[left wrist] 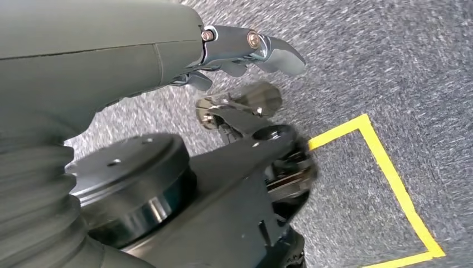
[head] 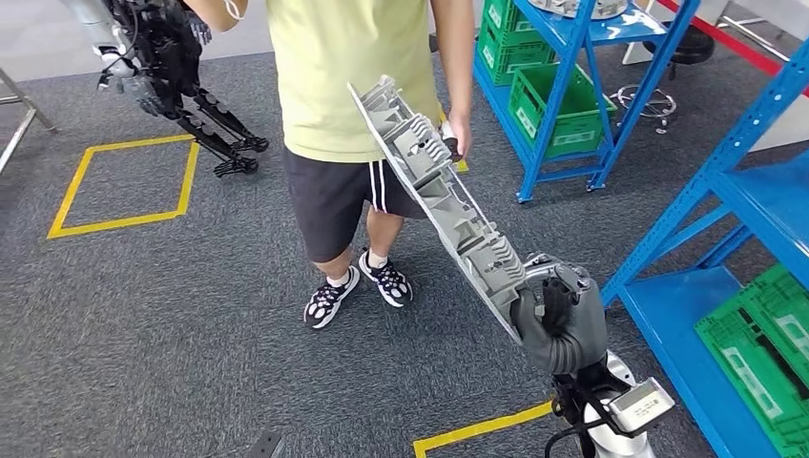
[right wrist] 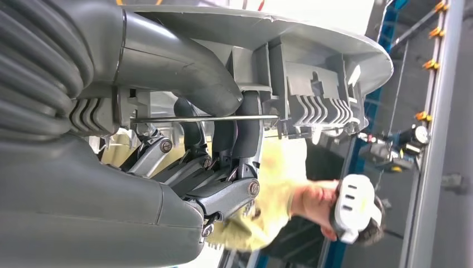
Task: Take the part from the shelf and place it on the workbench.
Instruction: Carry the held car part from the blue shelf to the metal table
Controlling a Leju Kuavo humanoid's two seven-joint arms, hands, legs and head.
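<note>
Carpet (head: 143, 315), grey, covers most of the head view, w/ yellow tape square (head: 124, 186) at upper left and a yellow tape strip (head: 482, 429) at bottom centre. Blue shelving (head: 735, 191) runs down the right edge; green crate (head: 763, 353) sits on its low shelf at lower right. Second blue rack (head: 572, 86) at upper right holds more green crates (head: 553, 114). Person (head: 363, 124) in yellow shirt, dark shorts stands at top centre, a pale headset on the head per right wrist view. Another robot (head: 167, 67), dark, stands at upper left. Part (head: 439, 196): long grey ribbed plastic panel, tilted, running diagonally from centre top to lower right, off the shelf, held in air in front of the person. Right hand (head: 561, 324) at lower right grips the panel's lower end; right wrist view confirms thumb and fingers (right wrist: 245, 134) wrapped on the ribbed side. Left hand (left wrist: 245, 84), in left wrist view, hangs over carpet, holding nothing; fingers apart, loosely curved.
</note>
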